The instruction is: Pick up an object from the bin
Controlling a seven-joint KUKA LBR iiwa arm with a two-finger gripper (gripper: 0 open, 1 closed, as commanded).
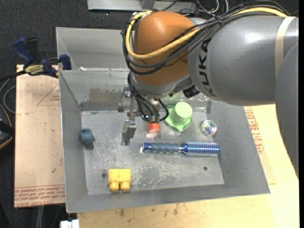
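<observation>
Fingers (128, 133) spread wide, tips down at the bin (190, 174) floor — a small red piece (153, 126) just beside one.

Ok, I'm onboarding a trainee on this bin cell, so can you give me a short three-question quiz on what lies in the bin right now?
1. Where in the bin does the yellow block lie?
A) near the front-left corner
B) against the back wall
C) at the right wall
2. True or false: the blue brush stands upright against the back wall.
3. Fill in: the shiny ball lies to the view's right of the ____ cup-shaped thing.

Key: 1 A; 2 false, it lies flat on the floor; 3 green.
</observation>
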